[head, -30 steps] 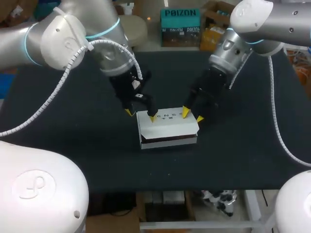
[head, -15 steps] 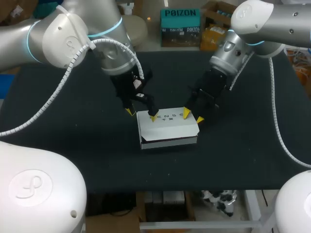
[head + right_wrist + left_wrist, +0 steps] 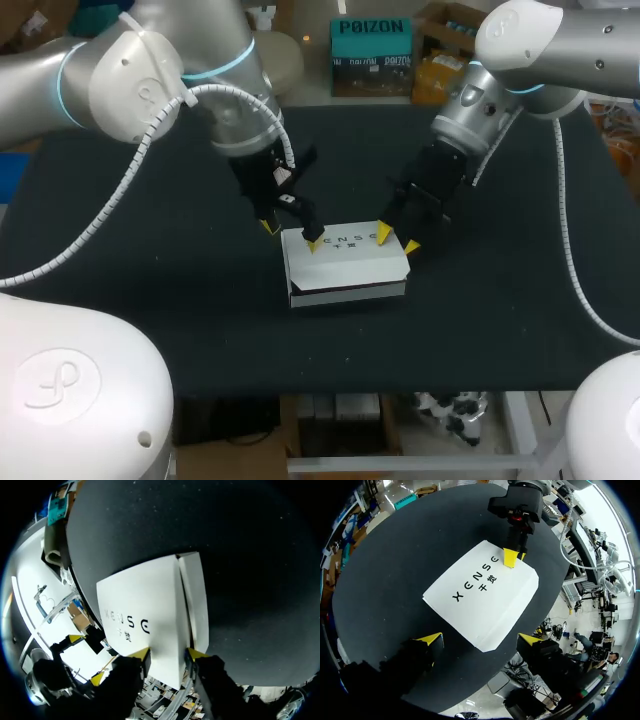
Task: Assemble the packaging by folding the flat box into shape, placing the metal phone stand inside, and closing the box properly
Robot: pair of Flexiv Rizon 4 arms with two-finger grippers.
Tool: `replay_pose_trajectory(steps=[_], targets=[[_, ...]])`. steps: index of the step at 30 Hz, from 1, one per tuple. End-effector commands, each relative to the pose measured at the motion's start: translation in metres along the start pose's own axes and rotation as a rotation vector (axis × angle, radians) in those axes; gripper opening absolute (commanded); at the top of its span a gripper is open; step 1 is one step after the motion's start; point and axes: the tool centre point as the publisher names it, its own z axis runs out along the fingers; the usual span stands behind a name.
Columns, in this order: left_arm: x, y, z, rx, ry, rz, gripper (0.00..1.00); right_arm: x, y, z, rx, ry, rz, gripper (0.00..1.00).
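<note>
my left gripper (image 3: 289, 236) is spread, one tip above the box (image 3: 345, 265); right gripper (image 3: 396, 239) (grip i can't tell) sits at its end; uneven pressing may skew it.

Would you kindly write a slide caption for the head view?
Left gripper and right gripper at the top of the white box on the black table.

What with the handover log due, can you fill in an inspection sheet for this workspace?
surface: black table
job's things: white box mid-table, lid down, dark gap along its front; phone stand not seen
clutter: nothing seen
grippers: left gripper open, one tip above the box top, one off it; right gripper at the box's right end, grip unclear
cables: left arm's cable and right arm's cable, both off the box
surroundings: boxes past the table's far edge
</note>
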Motion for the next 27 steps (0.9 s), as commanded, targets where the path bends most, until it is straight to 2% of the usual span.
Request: replay_pose_trajectory(steps=[1,3,7,18,20,27], targets=[[0.002,-0.002,0.001,0.013,-0.027,0.161,1.0,0.0,0.001,0.0,0.003,0.0,0.0,0.46],[0.002,-0.002,0.002,0.017,-0.057,0.227,1.0,0.0,0.001,0.0,0.003,0.0,0.0,0.47],[0.002,-0.002,0.004,0.033,-0.066,0.332,1.0,0.0,0.001,0.0,0.003,0.0,0.0,0.47],[0.016,0.003,0.02,0.044,-0.219,0.638,1.0,0.0,0.001,0.0,0.003,0.0,0.0,0.47],[0.018,0.001,0.023,-0.049,-0.33,0.629,1.0,0.0,0.001,0.0,0.003,0.0,0.0,0.47],[0.018,0.001,0.023,-0.049,-0.33,0.629,1.0,0.0,0.001,0.0,0.003,0.0,0.0,0.47]])
